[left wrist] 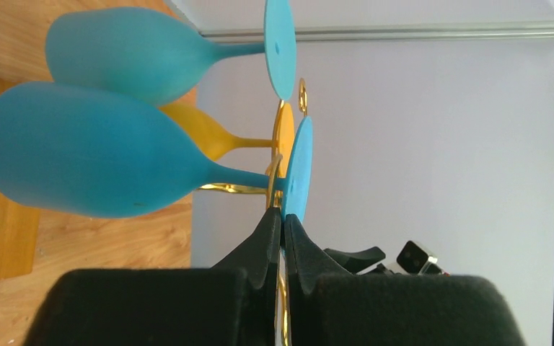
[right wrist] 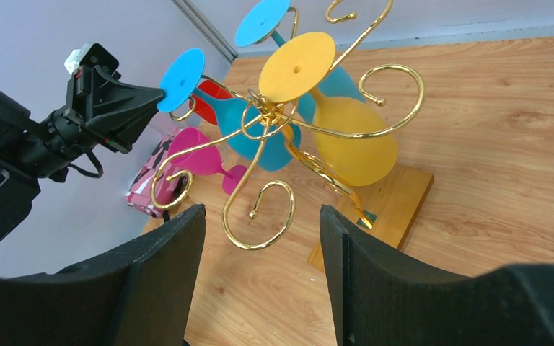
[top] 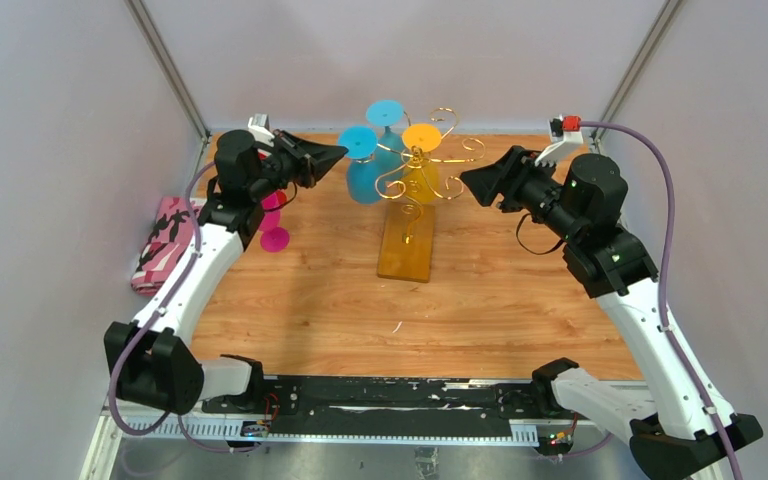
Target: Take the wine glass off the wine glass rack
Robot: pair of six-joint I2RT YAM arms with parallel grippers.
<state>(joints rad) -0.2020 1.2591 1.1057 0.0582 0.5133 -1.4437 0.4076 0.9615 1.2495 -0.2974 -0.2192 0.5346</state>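
The gold wire wine glass rack (top: pixel 417 172) stands on its amber base (top: pixel 407 250) at the table's middle back. Two blue wine glasses and a yellow one (top: pixel 421 175) hang upside down from it. My left gripper (top: pixel 341 153) is at the near blue wine glass (top: pixel 363 178). In the left wrist view its jaws (left wrist: pixel 283 216) are shut on the lower edge of that glass's round foot (left wrist: pixel 297 169), with the bowl (left wrist: pixel 86 151) to the left. My right gripper (right wrist: pixel 260 231) is open and empty, right of the rack (right wrist: pixel 288 130), apart from it.
A pink wine glass (top: pixel 272 225) stands on the table under my left arm. A pink patterned cloth (top: pixel 165 245) lies at the left edge. The second blue glass (top: pixel 387 125) hangs at the rack's back. White walls close in at the back and sides.
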